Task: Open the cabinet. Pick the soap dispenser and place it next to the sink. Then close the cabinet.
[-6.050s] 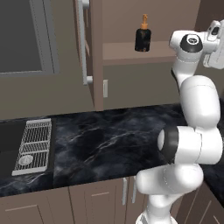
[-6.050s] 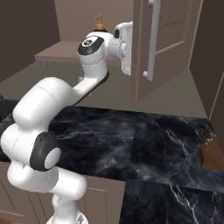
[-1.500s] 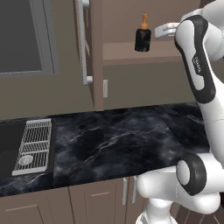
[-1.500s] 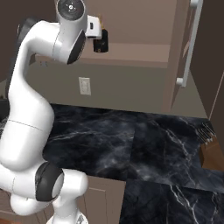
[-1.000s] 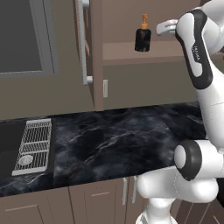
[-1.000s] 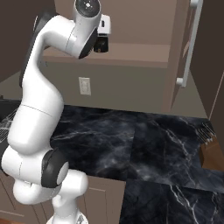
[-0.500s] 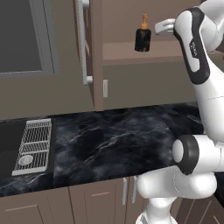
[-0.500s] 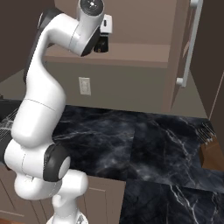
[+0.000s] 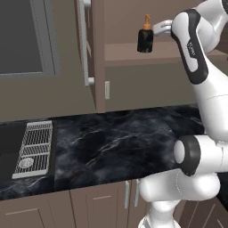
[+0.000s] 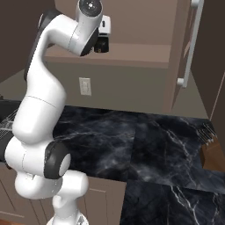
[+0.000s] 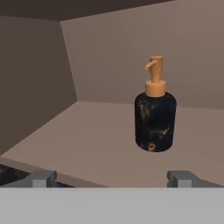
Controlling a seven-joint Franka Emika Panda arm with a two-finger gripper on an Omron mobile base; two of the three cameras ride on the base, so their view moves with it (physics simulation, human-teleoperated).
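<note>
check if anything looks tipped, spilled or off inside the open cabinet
Nothing stands out. The soap dispenser stands upright on the cabinet floor, pump on top, nothing spilled around it. The gripper faces it with jaws open, not touching.

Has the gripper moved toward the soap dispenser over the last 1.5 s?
Yes. In the left base view the gripper has closed in leftward on the soap dispenser, which stands unmoved on the cabinet shelf. It is open, not touching.
</note>
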